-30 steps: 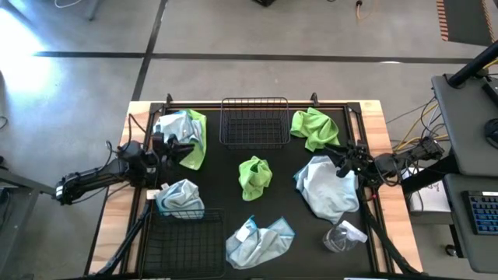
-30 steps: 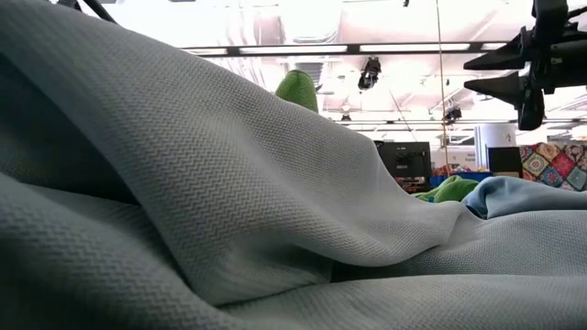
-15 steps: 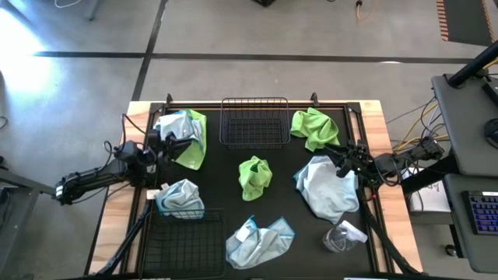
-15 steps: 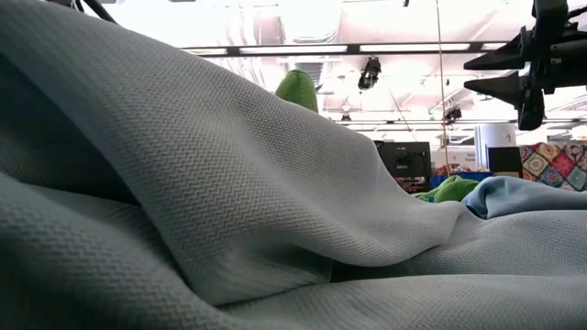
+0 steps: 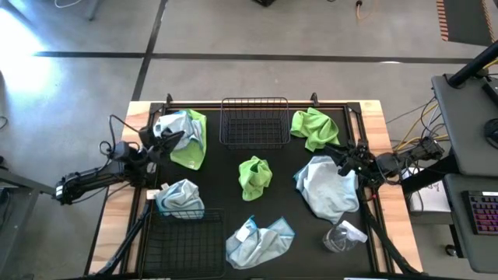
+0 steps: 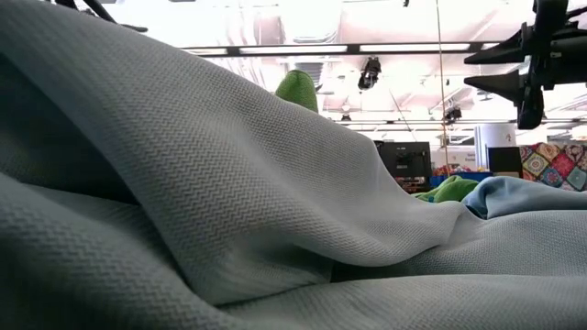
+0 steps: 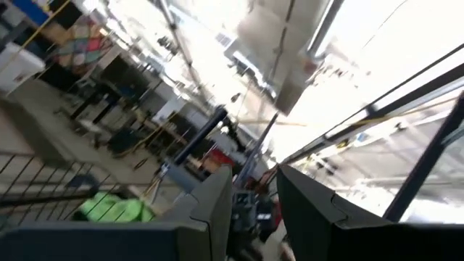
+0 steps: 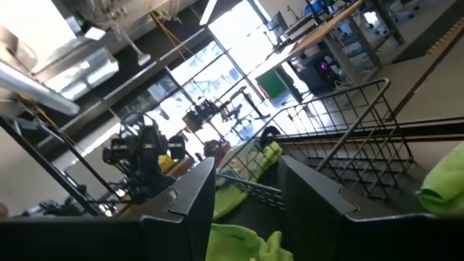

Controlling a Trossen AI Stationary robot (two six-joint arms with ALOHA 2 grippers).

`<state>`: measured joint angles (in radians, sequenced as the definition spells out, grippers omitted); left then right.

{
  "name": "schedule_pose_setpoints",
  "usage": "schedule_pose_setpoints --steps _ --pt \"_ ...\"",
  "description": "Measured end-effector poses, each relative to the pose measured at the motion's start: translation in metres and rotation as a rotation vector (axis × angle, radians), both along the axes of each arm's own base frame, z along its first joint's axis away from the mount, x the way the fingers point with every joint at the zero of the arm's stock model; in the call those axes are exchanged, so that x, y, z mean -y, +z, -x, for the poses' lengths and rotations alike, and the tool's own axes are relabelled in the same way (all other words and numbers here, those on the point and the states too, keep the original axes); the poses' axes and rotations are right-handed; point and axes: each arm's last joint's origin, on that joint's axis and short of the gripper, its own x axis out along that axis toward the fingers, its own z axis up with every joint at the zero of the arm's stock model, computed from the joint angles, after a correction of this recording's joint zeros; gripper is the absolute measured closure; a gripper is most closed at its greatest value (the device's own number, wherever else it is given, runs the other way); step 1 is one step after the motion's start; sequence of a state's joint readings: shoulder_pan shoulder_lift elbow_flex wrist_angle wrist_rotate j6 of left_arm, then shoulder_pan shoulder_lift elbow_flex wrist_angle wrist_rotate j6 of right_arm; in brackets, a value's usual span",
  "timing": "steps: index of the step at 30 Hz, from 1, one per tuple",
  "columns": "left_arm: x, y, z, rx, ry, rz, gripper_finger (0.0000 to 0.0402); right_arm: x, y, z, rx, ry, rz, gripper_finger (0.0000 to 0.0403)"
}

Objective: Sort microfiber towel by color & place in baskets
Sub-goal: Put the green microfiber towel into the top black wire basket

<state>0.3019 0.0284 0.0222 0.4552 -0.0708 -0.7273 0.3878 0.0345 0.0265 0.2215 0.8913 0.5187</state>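
Seven crumpled towels lie scattered on the worktop (image 5: 233, 198), none with a clear long axis. The left tool (image 5: 173, 140), empty with fingers apart, hovers at the green-and-blue towel pile (image 5: 185, 136). The right tool (image 5: 340, 165), open and empty, hangs over the large blue towel (image 5: 327, 190). One blue towel (image 5: 179, 198) lies behind the near basket (image 5: 187, 241).

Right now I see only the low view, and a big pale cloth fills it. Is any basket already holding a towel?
Observer: No. The near basket is empty, with one pale blue towel lying just beyond its far edge.
Operator: And the far basket?
Observer: The far basket holds nothing.
Operator: Where is the left gripper?
Observer: The left gripper is open, beside the blue and green towels at the table's far left corner.
Operator: And the right one?
Observer: The right gripper is open above a pale blue towel.
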Motion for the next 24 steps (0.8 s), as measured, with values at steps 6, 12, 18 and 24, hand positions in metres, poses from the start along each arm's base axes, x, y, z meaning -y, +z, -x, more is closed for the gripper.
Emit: schedule_pose_setpoints --steps 6,12,18,24 --pt "0.0 0.008 0.004 0.093 0.014 -0.007 0.0306 0.001 0.007 0.002 0.062 -0.001 -0.021 0.0257" --pt "0.0 0.017 0.006 0.174 0.044 0.013 0.0306 0.004 0.046 0.012 0.095 0.0 0.089 0.0257" --pt "0.002 0.062 0.009 0.13 0.077 -0.112 0.0306 0.013 0.099 0.035 0.092 -0.014 0.254 0.0257" --pt "0.002 0.13 0.008 -0.056 0.154 -0.247 0.0306 0.022 0.13 0.058 -0.019 0.01 0.264 0.0257"
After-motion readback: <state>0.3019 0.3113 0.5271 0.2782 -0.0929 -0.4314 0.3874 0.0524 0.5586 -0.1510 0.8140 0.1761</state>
